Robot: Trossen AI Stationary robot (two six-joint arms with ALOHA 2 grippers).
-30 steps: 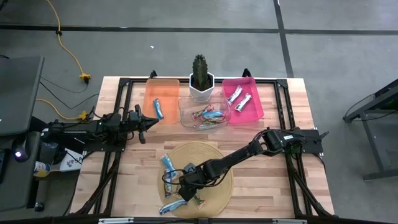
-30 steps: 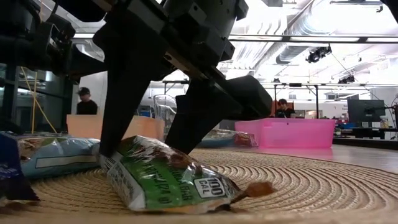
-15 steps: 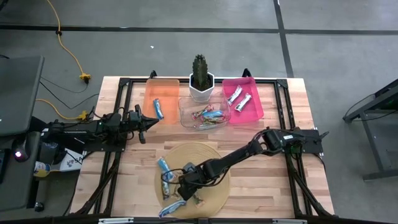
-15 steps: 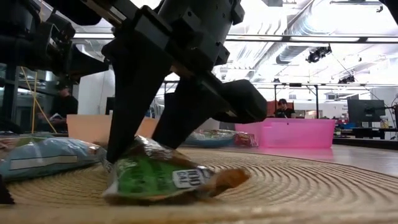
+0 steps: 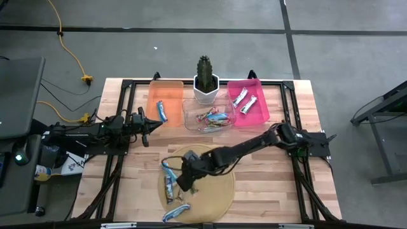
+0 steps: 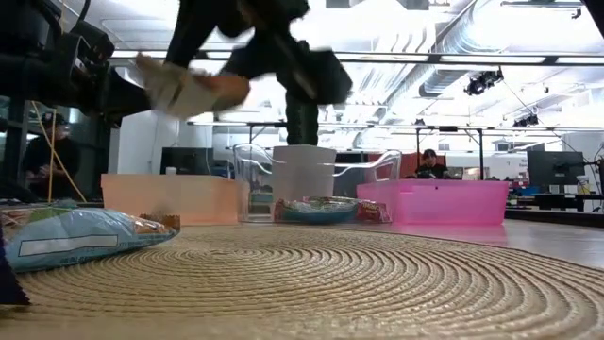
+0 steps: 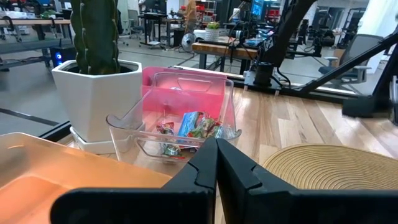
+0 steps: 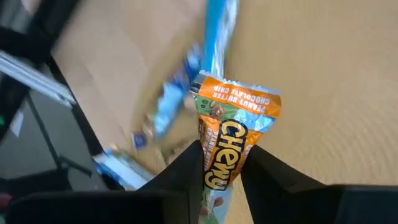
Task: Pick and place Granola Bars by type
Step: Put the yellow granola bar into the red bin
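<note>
Your right claw pinches one orange-green bar, lifted off the woven mat. Several bars remain unsorted; left claw waits, pressed together.

A woven round mat filled the foreground at table height. At its left edge a blue-and-white granola bar lay flat on the weave. High above it, blurred, the right gripper hung in the air with a pale-wrapped bar pinched between its dark fingers. Farther back stood an orange bin, a clear bin holding several wrapped bars, a white pot behind it, and a pink bin. Two people showed in the room beyond.
</note>
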